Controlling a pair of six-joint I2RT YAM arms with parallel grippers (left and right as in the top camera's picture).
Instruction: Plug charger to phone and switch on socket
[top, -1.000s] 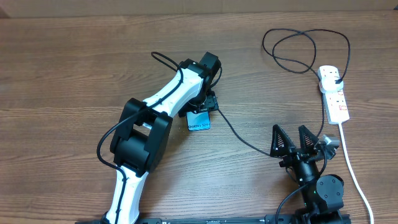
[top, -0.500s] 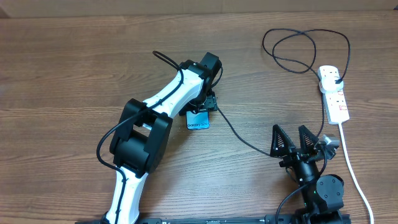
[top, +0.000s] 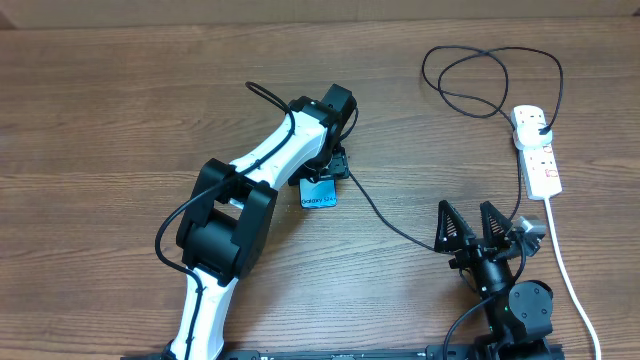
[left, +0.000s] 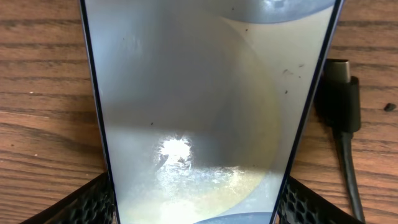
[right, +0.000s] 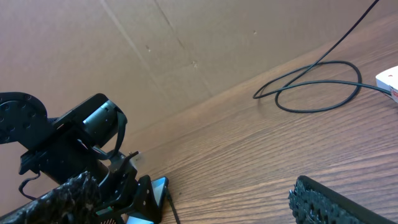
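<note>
We are seeing almost nothing shifting since the earlier overhead views. Only the left gripper is closing a shade further on the phone, while the right gripper (top: 464, 206) is keeping its place, well apart from the phone on its right.

In the left wrist view the phone is filling the gap between the fingers (left: 87, 202), which are sitting right at its two long edges. We cannot tell whether they are pinching it yet or only bracketing it. The right jaws are standing spread wide, gripping nothing.

The charger (left: 341, 93) is lying with its connector tip on the table (top: 120, 100) just beside the phone's edge, not inserted. We are judging that the left arm is settling its hold on the phone, so plugging in is yet to come. The socket (top: 537, 150) is waiting far to the phone's right, its switch too small to read.
</note>
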